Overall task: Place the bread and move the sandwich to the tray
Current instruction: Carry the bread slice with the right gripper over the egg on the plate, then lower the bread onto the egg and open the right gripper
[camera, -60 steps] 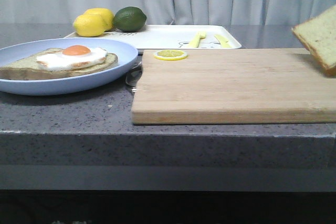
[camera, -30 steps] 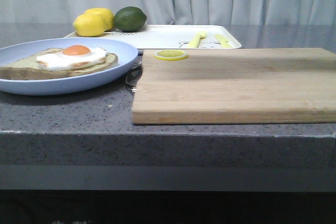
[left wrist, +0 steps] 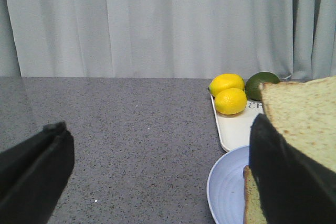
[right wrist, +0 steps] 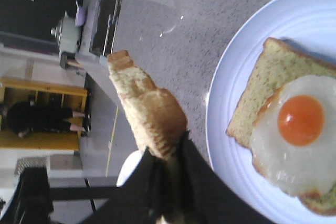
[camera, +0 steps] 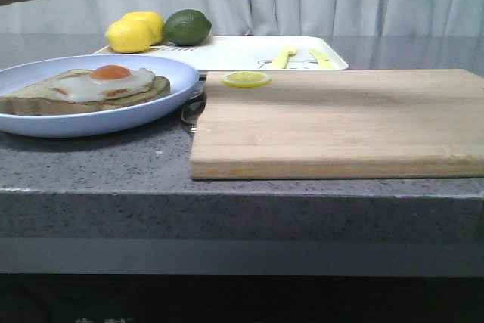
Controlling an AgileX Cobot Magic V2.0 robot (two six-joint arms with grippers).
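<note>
Right tool (right wrist: 167, 167) pinching bread (right wrist: 147, 106); egg-topped sandwich (camera: 91, 87) on plate (camera: 162, 107).

My right gripper (right wrist: 167, 169) is clamped on the bread (right wrist: 144, 106), fingers pinching the slice's lower edge and holding it up in the air. My left gripper (left wrist: 157, 182) is up in the air too with its fingers (left wrist: 31, 174) spread wide apart.

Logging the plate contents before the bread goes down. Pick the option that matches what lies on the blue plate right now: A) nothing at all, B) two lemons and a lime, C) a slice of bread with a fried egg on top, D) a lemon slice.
C: the blue plate holds a bread slice with a fried egg on it.
</note>
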